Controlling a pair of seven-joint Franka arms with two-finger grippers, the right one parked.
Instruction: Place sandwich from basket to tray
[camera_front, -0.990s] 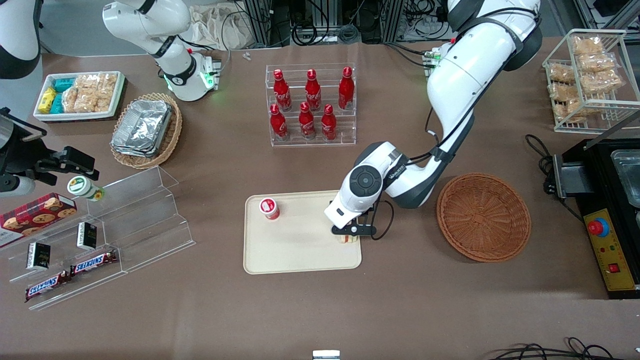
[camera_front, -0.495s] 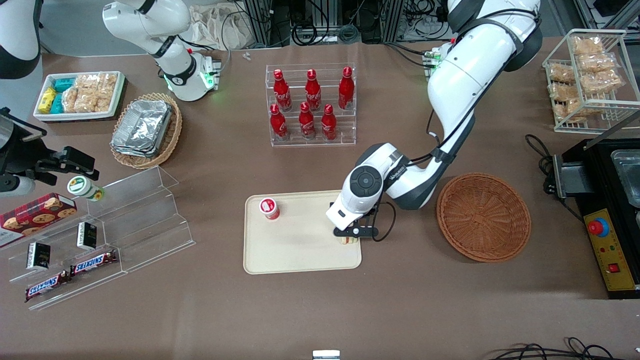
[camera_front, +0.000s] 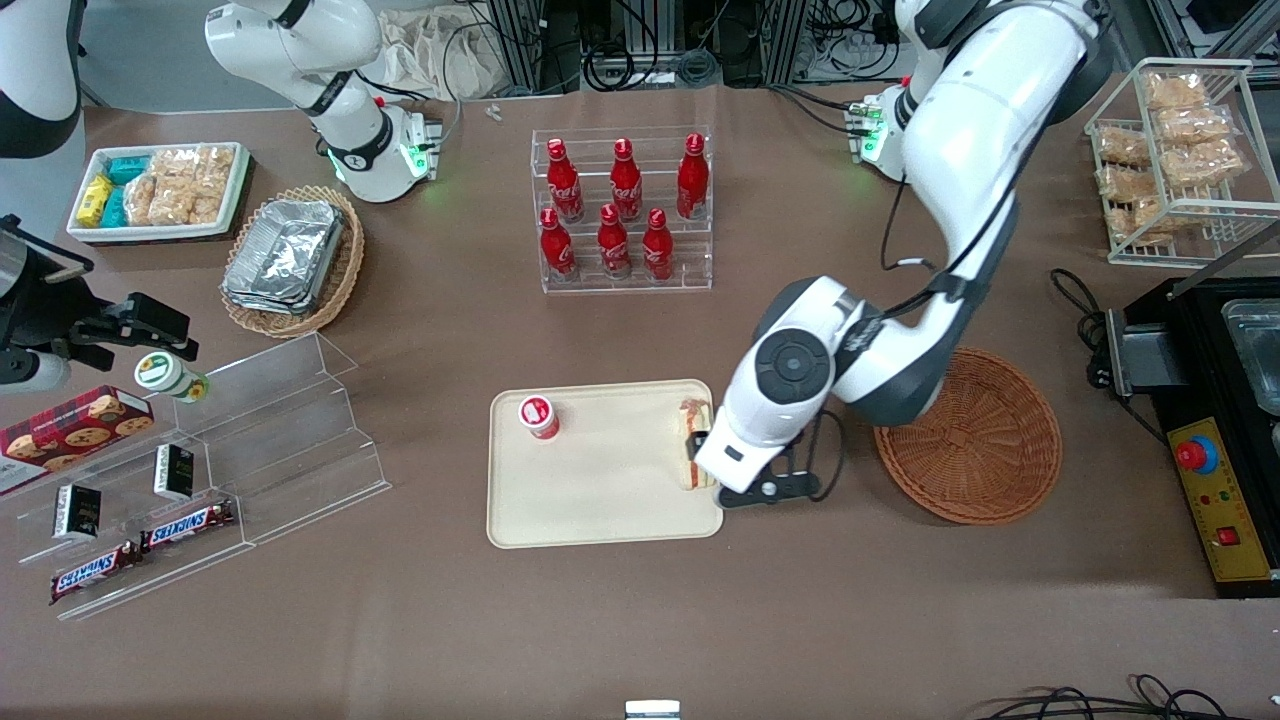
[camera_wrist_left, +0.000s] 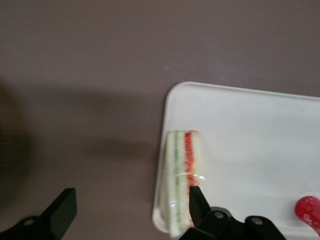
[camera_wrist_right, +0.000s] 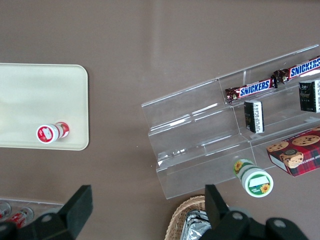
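Observation:
The sandwich (camera_front: 692, 445) (camera_wrist_left: 180, 180) lies in clear wrap on the cream tray (camera_front: 600, 500) (camera_wrist_left: 250, 125), against the tray rim nearest the basket. Its red and green filling edge shows. My left gripper (camera_front: 712, 462) (camera_wrist_left: 130, 210) hangs open well above that rim. One finger (camera_wrist_left: 197, 200) is beside the sandwich's red side, the other finger (camera_wrist_left: 62, 210) is over bare table. Nothing is held. The reddish-brown wicker basket (camera_front: 967, 435) stands empty beside the tray, toward the working arm's end, partly under the arm.
A red-capped cup (camera_front: 538, 416) (camera_wrist_right: 50, 132) stands on the tray. A bottle rack (camera_front: 622, 210) is farther from the front camera. Clear stepped shelves (camera_front: 250, 450) with snacks lie toward the parked arm's end. A black box (camera_front: 1210, 430) sits beside the basket.
The gripper has shifted off the sandwich toward the basket, and the arm's elbow swung the same way. The sandwich, hidden under the hand before, now lies mostly uncovered on the tray.

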